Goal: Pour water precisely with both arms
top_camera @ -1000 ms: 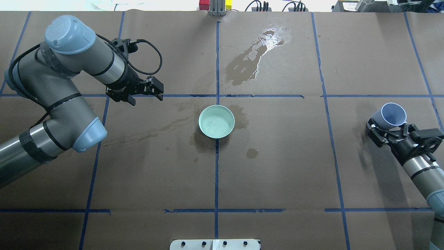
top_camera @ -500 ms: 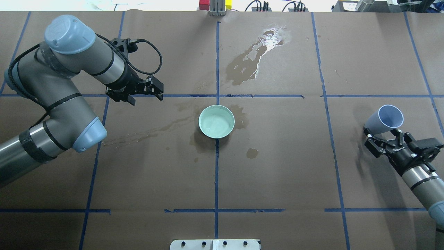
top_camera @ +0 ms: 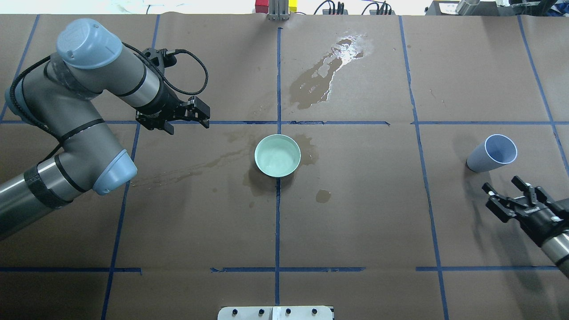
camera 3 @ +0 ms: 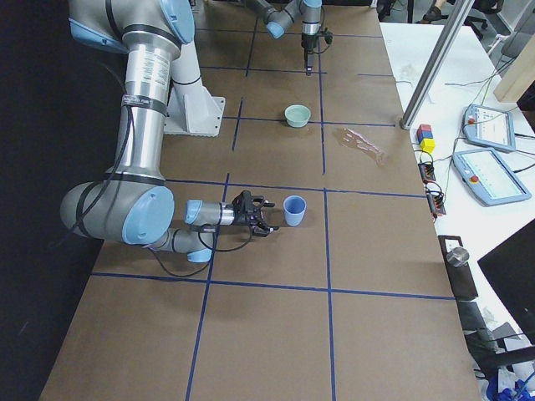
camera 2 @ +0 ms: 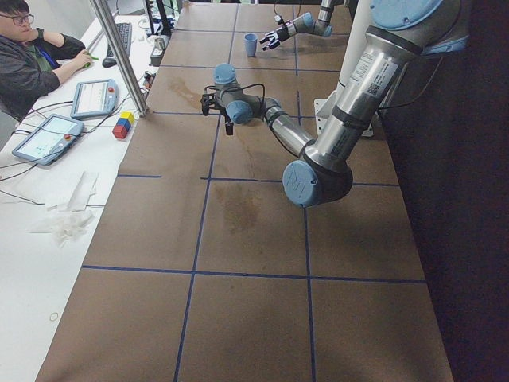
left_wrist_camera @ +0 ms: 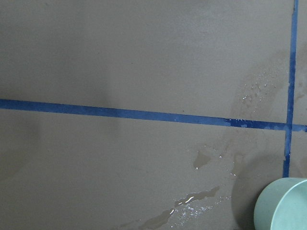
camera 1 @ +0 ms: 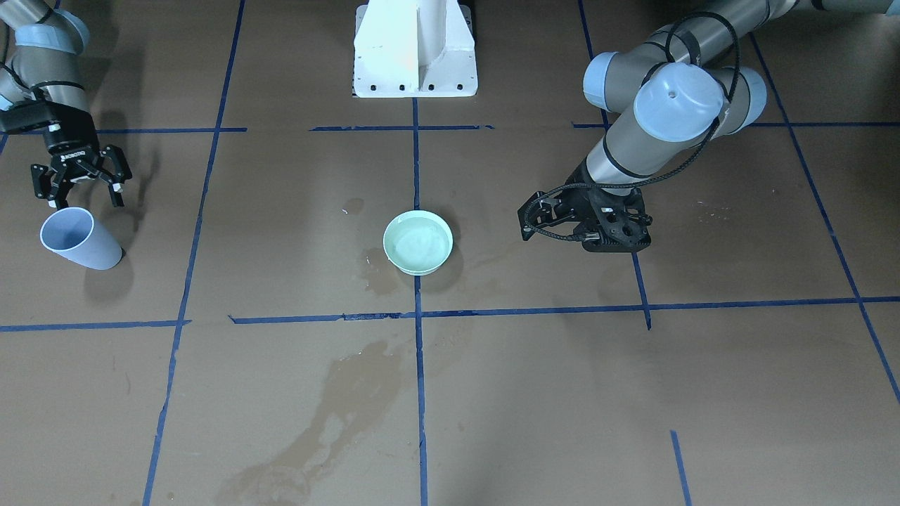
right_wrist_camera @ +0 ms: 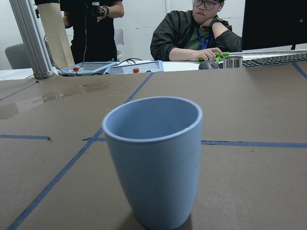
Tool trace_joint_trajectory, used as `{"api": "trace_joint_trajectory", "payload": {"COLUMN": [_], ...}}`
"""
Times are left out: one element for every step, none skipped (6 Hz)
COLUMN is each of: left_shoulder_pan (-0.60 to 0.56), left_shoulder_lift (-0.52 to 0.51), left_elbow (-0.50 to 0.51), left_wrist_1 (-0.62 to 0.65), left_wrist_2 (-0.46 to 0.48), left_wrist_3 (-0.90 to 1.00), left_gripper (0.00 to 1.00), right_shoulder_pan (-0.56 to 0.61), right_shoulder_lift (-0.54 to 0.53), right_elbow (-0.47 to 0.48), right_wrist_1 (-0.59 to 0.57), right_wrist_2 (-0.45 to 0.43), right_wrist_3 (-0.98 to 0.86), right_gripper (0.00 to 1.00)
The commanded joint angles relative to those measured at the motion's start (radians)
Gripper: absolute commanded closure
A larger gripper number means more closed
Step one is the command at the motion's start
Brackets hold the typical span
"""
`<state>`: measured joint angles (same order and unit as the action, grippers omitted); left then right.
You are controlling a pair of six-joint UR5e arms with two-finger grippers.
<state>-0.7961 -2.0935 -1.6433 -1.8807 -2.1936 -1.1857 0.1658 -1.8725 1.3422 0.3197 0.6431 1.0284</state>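
A pale blue cup (top_camera: 491,153) stands upright on the table's right side; it also shows in the front view (camera 1: 74,239) and fills the right wrist view (right_wrist_camera: 156,158). My right gripper (top_camera: 502,186) is open and empty, a short way back from the cup, not touching it. A mint green bowl (top_camera: 277,155) at the table's middle looks empty. My left gripper (top_camera: 187,125) hovers open and empty to the left of the bowl. The left wrist view shows the bowl's rim (left_wrist_camera: 283,206) at its lower right corner.
A glinting puddle (top_camera: 344,49) with a dark wet stain lies beyond the bowl. Brown stains (top_camera: 195,169) streak the paper left of the bowl. Blue tape lines grid the table. The white pedestal (camera 1: 415,49) stands at the robot's side. Operators sit past the far edge (right_wrist_camera: 196,33).
My right gripper drew back from the blue cup toward the robot. The cup now stands free on the table. The left arm has barely moved.
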Motion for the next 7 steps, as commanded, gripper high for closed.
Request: {"api": "trace_joint_trajectory", "payload": {"left_shoulder_pan": [0.0, 0.0, 0.002, 0.002, 0.002, 0.002, 0.002], "left_shoulder_lift": [0.0, 0.0, -0.003, -0.005, -0.008, -0.01, -0.014], "left_elbow": [-0.001, -0.001, -0.001, -0.001, -0.001, -0.001, 0.0], "left_wrist_1": [0.0, 0.0, 0.0, -0.002, -0.002, -0.002, -0.002], "left_wrist_2": [0.0, 0.0, 0.005, 0.008, 0.011, 0.011, 0.012], "left_wrist_3": [0.0, 0.0, -0.006, -0.034, -0.035, -0.038, -0.038], "left_gripper": [0.0, 0.0, 0.0, 0.0, 0.0, 0.0, 0.0], "right_shoulder_pan": [-0.008, -0.003, 0.0, 0.053, 0.225, 0.392, 0.584], "right_shoulder_lift": [-0.109, -0.138, -0.142, -0.14, -0.132, -0.125, -0.097], "right_elbow": [0.0, 0.0, 0.002, 0.003, -0.014, -0.023, -0.02], "right_wrist_1": [0.123, 0.159, 0.166, 0.165, 0.156, 0.122, 0.055], "right_wrist_2": [0.036, 0.047, 0.082, 0.154, 0.366, 0.541, 0.746], "right_wrist_3": [-0.002, -0.013, -0.019, -0.019, -0.019, -0.03, -0.059], "right_gripper": [0.0, 0.0, 0.0, 0.0, 0.0, 0.0, 0.0]}}
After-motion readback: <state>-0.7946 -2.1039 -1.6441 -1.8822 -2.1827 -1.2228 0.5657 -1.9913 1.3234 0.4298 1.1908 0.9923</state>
